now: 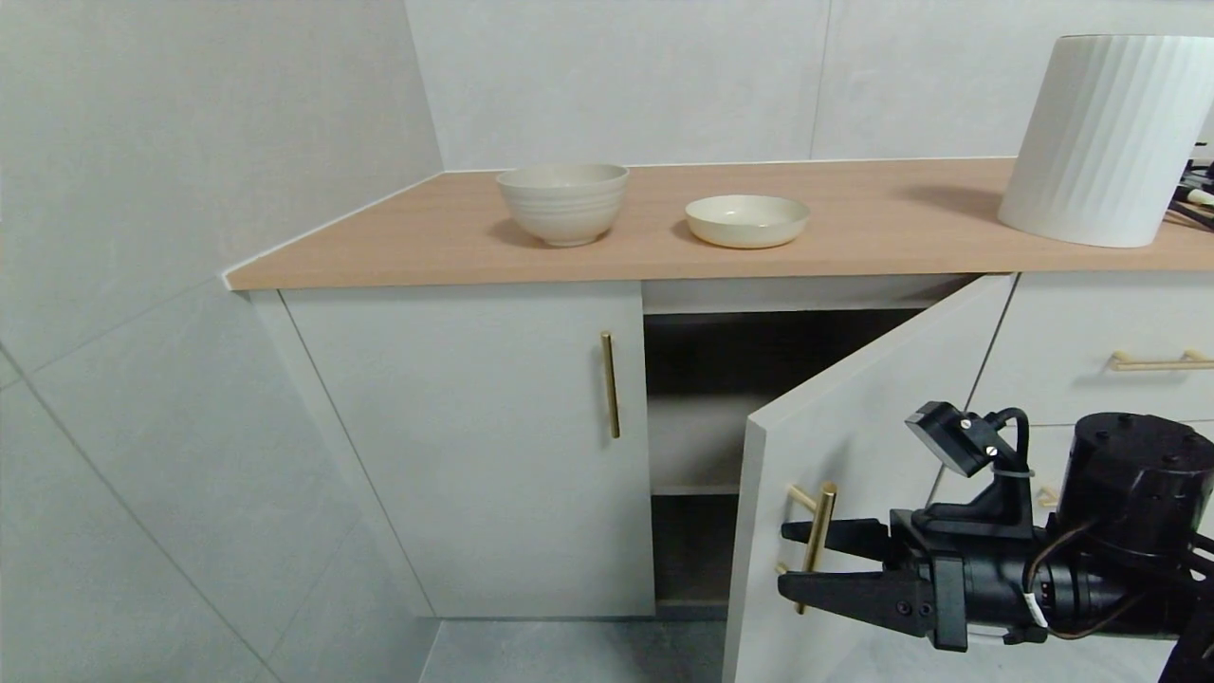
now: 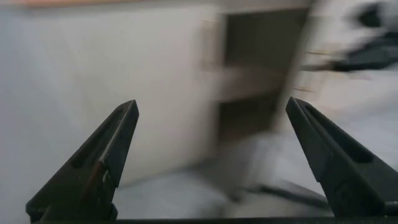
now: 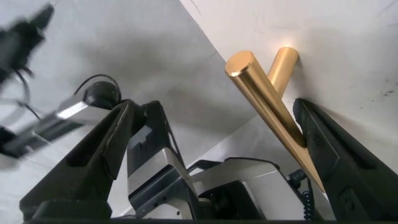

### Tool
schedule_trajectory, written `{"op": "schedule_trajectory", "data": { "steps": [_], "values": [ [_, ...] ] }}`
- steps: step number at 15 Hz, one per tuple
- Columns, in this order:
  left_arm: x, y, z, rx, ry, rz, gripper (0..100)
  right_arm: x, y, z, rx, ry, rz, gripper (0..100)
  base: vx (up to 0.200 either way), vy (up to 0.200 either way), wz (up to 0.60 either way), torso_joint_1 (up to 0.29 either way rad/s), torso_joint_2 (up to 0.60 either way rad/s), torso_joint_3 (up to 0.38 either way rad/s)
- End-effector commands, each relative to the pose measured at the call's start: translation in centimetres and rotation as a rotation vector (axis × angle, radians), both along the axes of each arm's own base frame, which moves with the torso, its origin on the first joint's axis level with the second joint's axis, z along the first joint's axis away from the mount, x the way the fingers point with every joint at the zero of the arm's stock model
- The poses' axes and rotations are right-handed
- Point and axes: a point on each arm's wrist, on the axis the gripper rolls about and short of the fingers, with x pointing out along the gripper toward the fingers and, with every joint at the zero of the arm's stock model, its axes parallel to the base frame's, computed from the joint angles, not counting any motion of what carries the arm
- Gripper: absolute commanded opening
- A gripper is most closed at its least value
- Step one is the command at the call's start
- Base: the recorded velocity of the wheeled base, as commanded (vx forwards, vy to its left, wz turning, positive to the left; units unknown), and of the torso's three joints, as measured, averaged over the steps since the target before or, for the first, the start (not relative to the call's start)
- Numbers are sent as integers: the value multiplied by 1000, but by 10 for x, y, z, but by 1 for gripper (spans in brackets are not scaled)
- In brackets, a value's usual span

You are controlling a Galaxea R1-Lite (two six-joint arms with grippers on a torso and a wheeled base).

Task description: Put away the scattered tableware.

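A deep cream bowl (image 1: 562, 202) and a shallow cream dish (image 1: 746, 220) stand side by side on the wooden countertop (image 1: 854, 218). Below them the cabinet's right door (image 1: 854, 427) is swung partly open, showing a shelf (image 1: 697, 441) inside. My right gripper (image 1: 785, 560) (image 3: 214, 112) is open, and its fingers straddle the door's gold handle (image 1: 818, 536) (image 3: 267, 99) without closing on it. My left gripper (image 2: 212, 104) is open with nothing between its fingers, low down and facing the cabinet opening (image 2: 261, 68).
A tall white ribbed cylinder (image 1: 1110, 138) stands at the right end of the counter. The left cabinet door (image 1: 474, 436) is closed. Drawers with gold handles (image 1: 1157, 360) lie right of the open door. A tiled wall (image 1: 142, 285) bounds the left side.
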Motion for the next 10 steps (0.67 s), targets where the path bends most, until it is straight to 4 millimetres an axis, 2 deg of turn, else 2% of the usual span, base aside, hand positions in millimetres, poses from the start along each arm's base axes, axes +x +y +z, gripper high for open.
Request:
{"op": "schedule_trajectory", "data": {
  "steps": [1, 2, 3, 5, 6, 7, 10],
  "values": [
    [84, -8, 50, -62, 278, -260, 100, -2, -1, 2, 6, -11, 7, 100, 0, 0, 0, 0, 0, 0],
    [97, -9, 52, -70, 311, -295, 100, -2, -1, 2, 6, -11, 8, 100, 0, 0, 0, 0, 0, 0],
    [125, -14, 54, -77, 374, -369, 100, -2, -1, 2, 6, -10, 8, 100, 0, 0, 0, 0, 0, 0],
    [162, -27, 44, -65, 442, -436, 100, -2, -1, 2, 5, -10, 5, 100, 0, 0, 0, 0, 0, 0],
    [166, -29, 43, -63, 447, -447, 100, -2, -1, 2, 6, -10, 8, 100, 0, 0, 0, 0, 0, 0],
    [192, -41, 35, -55, 483, -494, 0, -2, -1, 2, 5, -10, 5, 100, 0, 0, 0, 0, 0, 0],
    [236, -62, 12, -46, 520, -539, 0, -3, -1, 1, 4, -7, 7, 100, 0, 0, 0, 0, 0, 0]
  ]
}}
